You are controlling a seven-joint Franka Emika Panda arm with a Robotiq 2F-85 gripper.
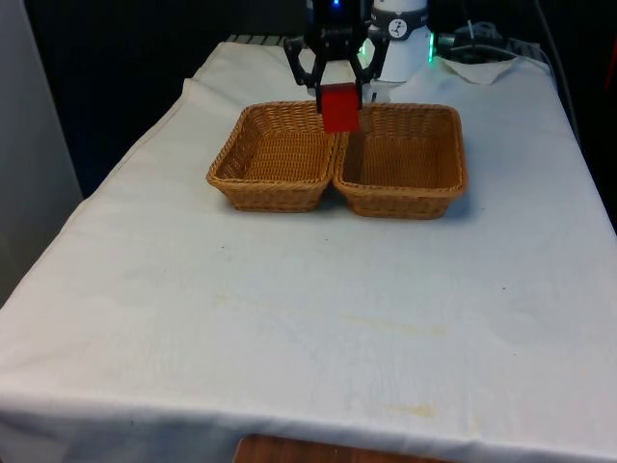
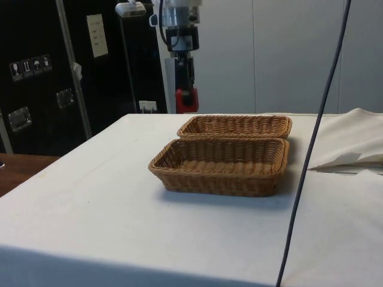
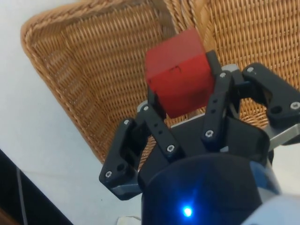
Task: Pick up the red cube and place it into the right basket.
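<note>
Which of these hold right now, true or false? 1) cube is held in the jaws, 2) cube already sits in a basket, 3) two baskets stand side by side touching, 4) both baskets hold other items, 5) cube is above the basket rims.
1) The red cube is held in the gripper. True.
2) The cube rests on a basket floor. False: it hangs in the air, clamped between the jaws.
3) The two wicker baskets, left basket and right basket in the front view, stand side by side with rims touching. True.
4) Both baskets contain other items. False: both look empty.
5) The cube is above the rims. True: the side view shows it higher than the baskets.
</note>
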